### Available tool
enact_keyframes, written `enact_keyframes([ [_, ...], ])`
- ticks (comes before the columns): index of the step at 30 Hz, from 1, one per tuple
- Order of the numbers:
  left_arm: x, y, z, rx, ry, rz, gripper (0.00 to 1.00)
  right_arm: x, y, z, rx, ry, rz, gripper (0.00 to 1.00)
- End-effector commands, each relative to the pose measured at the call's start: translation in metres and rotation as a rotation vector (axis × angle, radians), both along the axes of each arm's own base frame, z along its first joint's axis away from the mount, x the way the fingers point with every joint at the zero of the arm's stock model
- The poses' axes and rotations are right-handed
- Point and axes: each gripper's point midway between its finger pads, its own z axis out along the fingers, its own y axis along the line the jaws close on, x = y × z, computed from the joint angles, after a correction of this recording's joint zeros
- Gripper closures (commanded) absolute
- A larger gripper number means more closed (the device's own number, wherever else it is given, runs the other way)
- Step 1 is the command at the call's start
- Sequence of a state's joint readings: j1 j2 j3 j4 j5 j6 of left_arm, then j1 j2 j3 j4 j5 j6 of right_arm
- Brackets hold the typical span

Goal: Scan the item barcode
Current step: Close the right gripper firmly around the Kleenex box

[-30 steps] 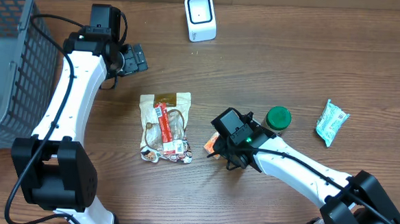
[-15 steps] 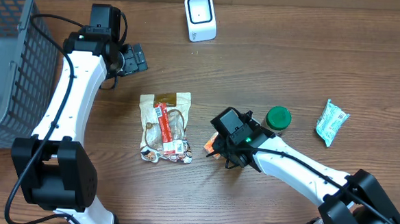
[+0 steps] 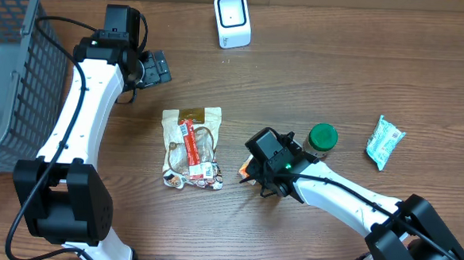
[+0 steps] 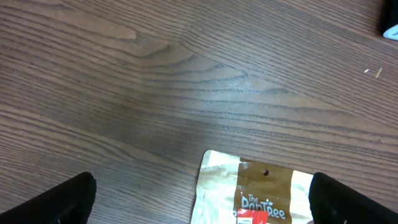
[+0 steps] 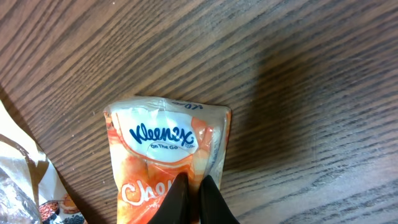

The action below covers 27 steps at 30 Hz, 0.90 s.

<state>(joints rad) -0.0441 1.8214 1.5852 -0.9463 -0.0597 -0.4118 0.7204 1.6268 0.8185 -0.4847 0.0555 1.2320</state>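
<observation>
1. Right gripper [image 5: 193, 190]: the jaws are pinched nearly together on the wrapper at the near end of the Kleenex pack [image 5: 163, 140]. The pack lies flat on the table [image 5: 298, 74], logo side up.
2. Step in hand: the grasp appears made, but the pack is not yet lifted. No barcode shows on the upper face, so it is probably underneath or on an edge.
3. Close neighbours: the snack pouch [image 3: 191, 148] lies just beside the pack on your left, and the green-lidded jar [image 3: 322, 138] stands near on your right. Raise the pack straight up before you travel, or the thin pinch may drag it against either one.
4. Open room: bare wood runs from the pack toward the far edge, with nothing in the path.
5. Scanner [image 3: 232, 20]: it stands at the far edge, well apart from the pack. The next move calls for a carry there and a wrist turn that presents the barcode face to it.
6. Left gripper [image 3: 157, 65]: the jaws are spread wide and hold nothing. It is parked near the basket [image 3: 4, 70], away from your route.
</observation>
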Motion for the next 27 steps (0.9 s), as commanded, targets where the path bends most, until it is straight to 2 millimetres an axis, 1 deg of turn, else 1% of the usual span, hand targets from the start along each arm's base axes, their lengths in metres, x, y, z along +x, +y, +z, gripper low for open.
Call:
enact_keyframes([
  [1,0.005,-0.002,0.015,-0.009,-0.04,0.002,0.0,-0.007,-0.008,-0.012,-0.023,0.026,-0.015,0.94],
  [2,0.005,-0.002,0.015,-0.009,-0.04,0.002,0.0,-0.007,-0.007,-0.011,-0.016,0.029,-0.012,0.91],
  [4,0.005,-0.002,0.015,-0.009,-0.04,0.002,0.0,-0.009,-0.003,-0.011,0.001,0.039,-0.006,0.87],
  [9,0.005,-0.002,0.015,-0.009,-0.04,0.001,0.0,-0.008,-0.003,-0.011,0.004,0.036,-0.006,0.85],
  [14,0.005,-0.002,0.015,-0.009,-0.04,0.002,0.0,0.0,0.004,-0.007,0.031,0.003,-0.004,0.84],
  [19,0.005,-0.002,0.015,-0.009,-0.04,0.002,0.0,0.0,0.004,-0.007,0.012,-0.013,0.065,0.96],
  [20,0.005,-0.002,0.015,-0.009,-0.04,0.002,0.0,0.001,0.003,-0.006,0.008,-0.018,0.082,0.96],
  [23,0.005,-0.002,0.015,-0.009,-0.04,0.002,0.0,0.003,0.004,0.002,0.036,-0.029,0.084,0.96],
  [25,0.005,-0.002,0.015,-0.009,-0.04,0.002,0.0,0.008,0.008,0.015,0.069,-0.064,0.145,0.96],
  [26,0.005,-0.002,0.015,-0.009,-0.04,0.002,0.0,0.011,0.009,0.026,0.089,-0.092,0.185,0.96],
  [27,0.005,-0.002,0.015,-0.009,-0.04,0.002,0.0,0.014,0.01,0.032,0.102,-0.108,0.2,0.96],
])
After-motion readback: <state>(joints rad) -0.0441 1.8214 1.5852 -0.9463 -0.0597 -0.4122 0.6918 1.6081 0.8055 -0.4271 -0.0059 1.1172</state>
